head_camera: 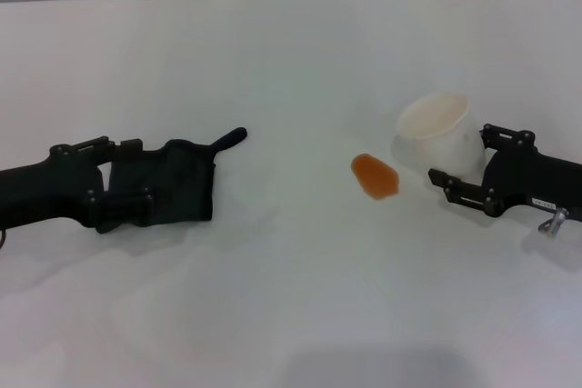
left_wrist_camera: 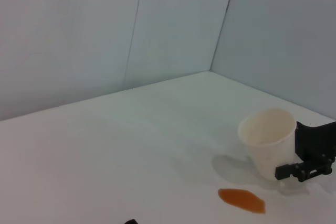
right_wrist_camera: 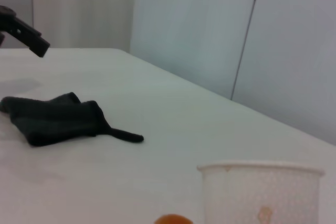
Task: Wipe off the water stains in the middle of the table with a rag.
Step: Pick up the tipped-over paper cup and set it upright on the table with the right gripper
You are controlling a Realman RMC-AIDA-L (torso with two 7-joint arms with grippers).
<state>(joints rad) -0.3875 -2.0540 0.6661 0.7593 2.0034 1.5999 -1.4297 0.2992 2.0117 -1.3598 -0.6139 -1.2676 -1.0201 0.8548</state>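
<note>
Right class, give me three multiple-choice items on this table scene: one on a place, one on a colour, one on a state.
1. Where is the rag?
A. at the left gripper
B. over the stain
C. inside the cup

2. What colour is the stain?
A. blue
B. orange
C. green

3. How is the cup held?
A. upside down
B. flat on its side
C. mouth up

Key: 1 A, the left gripper is at the rag, clear of the stain; 2 B, it is amber-orange on the white table; 3 C, its open rim faces up at a slant in the right gripper.

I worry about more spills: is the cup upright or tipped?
Tipped. The right gripper holds the cup at a slant, rim leaning left, beside the stain.
</note>
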